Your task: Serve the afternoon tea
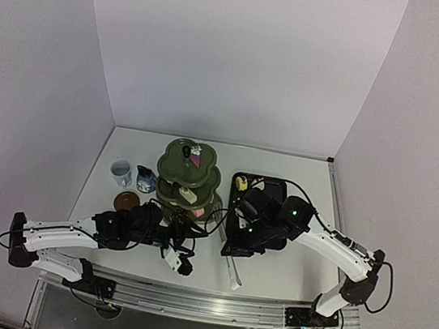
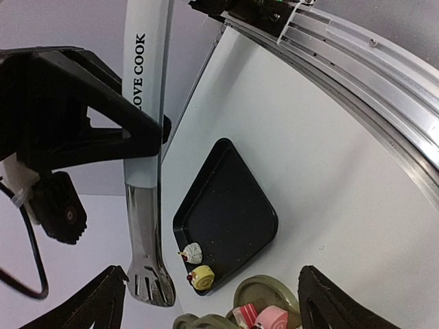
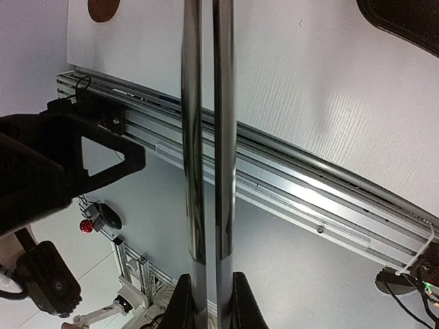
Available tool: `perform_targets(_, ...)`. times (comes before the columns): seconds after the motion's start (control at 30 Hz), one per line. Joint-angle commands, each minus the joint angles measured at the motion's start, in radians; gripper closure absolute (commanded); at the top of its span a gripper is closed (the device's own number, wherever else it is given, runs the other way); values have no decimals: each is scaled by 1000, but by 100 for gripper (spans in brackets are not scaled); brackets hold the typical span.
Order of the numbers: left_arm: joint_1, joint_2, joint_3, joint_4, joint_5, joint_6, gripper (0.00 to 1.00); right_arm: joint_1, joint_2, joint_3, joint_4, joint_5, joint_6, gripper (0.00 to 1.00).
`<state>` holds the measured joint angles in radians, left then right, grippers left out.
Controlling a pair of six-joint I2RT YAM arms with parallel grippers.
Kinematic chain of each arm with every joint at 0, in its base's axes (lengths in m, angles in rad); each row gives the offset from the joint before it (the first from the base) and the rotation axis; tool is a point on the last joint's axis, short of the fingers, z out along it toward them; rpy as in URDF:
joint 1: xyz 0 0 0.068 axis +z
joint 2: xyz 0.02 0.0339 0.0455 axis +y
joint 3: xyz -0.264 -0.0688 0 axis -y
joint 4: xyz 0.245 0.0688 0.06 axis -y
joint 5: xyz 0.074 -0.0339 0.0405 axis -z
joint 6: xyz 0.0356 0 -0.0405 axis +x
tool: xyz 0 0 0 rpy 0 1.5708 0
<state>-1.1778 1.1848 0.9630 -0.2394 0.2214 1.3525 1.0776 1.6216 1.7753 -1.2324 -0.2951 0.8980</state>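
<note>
Three-tier stand (image 1: 189, 178): one, dark green with scalloped edges, upright near the middle of the desk (image 1: 283, 267).
Pastries (image 2: 203, 276): two lie in the tray corner nearest the stand. From overhead, two sit on the stand's top tier and one pale one on a lower tier. The left wrist view shows two pink ones on a tier, but which tier is unclear.
Cup (image 1: 121, 172): one, pale blue, upright, left of the stand and apart from it.
Jug (image 1: 145, 179): one, small and dark blue, between the cup and the stand.
Saucer (image 1: 126, 200): one in view, round and brown, left of the stand and nearer the arms than the jug.
Tray (image 2: 230, 219): one, black and rectangular, just right of the stand, largely covered by the right arm in the overhead view.
Tongs (image 2: 145, 205): one pair with a white handle marked LOVE COOK. The slotted metal tip points toward the stand and the handle end toward the near rail (image 3: 288, 178).
Right claw (image 3: 212, 296): fingers narrow, clamped on the tongs, over the tray's near end right of the stand.
Left claw (image 2: 209, 295): fingers spread wide with nothing between them, in front of the stand and facing the tray.
</note>
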Motion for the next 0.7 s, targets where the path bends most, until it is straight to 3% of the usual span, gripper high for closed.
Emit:
perform_targets(0.0, -20, 95, 92, 197, -16, 15, 13, 12, -5, 49, 13, -31, -26, 100)
perform_targets(0.27, -21, 196, 151, 166, -61, -17, 17, 28, -36, 30, 32, -36, -38, 100)
perform_targets(0.5, -22, 216, 194, 61, -81, -41, 41, 54, -39, 20, 42, -49, -80, 100)
perform_targets(0.67, -22, 222, 203, 18, -89, -34, 52, 74, -22, 31, 45, -64, -109, 100)
